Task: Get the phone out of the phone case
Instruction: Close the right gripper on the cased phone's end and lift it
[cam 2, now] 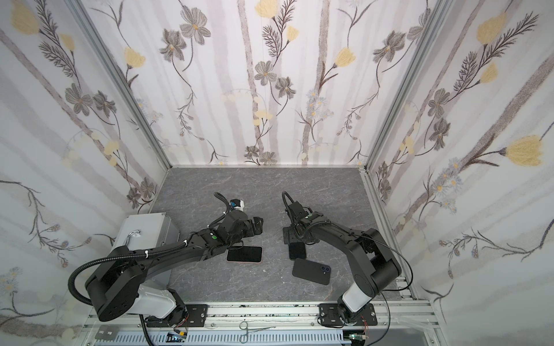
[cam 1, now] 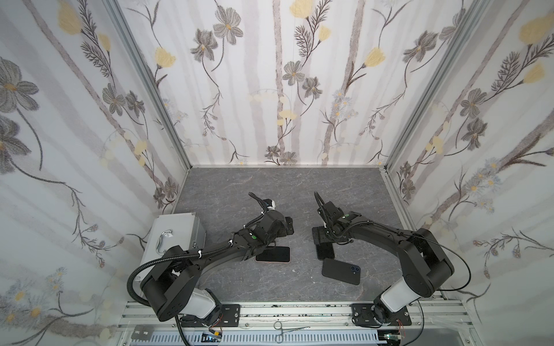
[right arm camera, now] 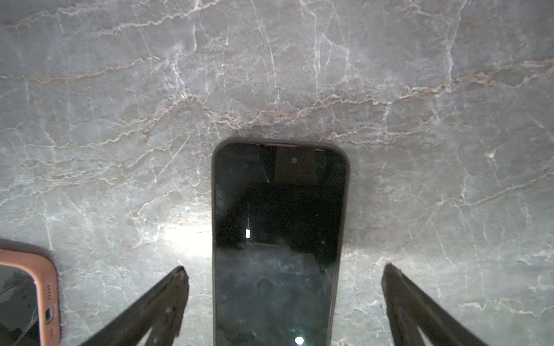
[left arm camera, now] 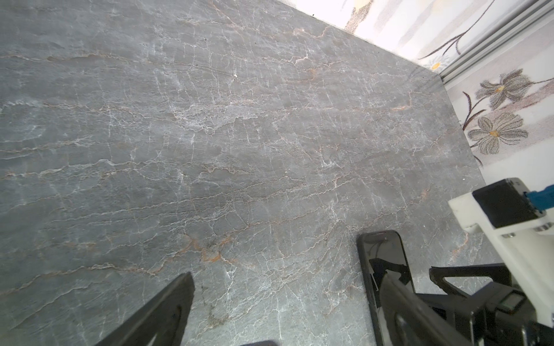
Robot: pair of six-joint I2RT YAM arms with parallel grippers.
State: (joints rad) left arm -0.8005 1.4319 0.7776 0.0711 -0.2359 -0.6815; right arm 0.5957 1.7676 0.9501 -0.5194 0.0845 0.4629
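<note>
A phone in a pink phone case [cam 1: 272, 254] [cam 2: 244, 254] lies screen up on the grey stone table; my left forearm covers its left end. My left gripper [cam 1: 286, 226] [left arm camera: 286, 277] hovers open beyond it, over bare table. A dark phone [cam 1: 325, 250] [right arm camera: 278, 239] lies screen up, partly under my right gripper [cam 1: 322, 236] [right arm camera: 284, 268]. That gripper is open, a finger on either side of the phone and clear of it. A third black phone or case [cam 1: 341, 271] [cam 2: 311, 271] lies back up, camera lenses showing. The pink phone case [right arm camera: 45, 287] also shows at the right wrist view's edge.
A silver metal box [cam 1: 172, 236] with a handle stands at the table's left edge beside my left arm. Floral walls close in three sides. Small forceps [cam 1: 287, 329] lie on the front rail. Part of the right arm [left arm camera: 479, 287] shows beside the dark phone [left arm camera: 385, 257] in the left wrist view.
</note>
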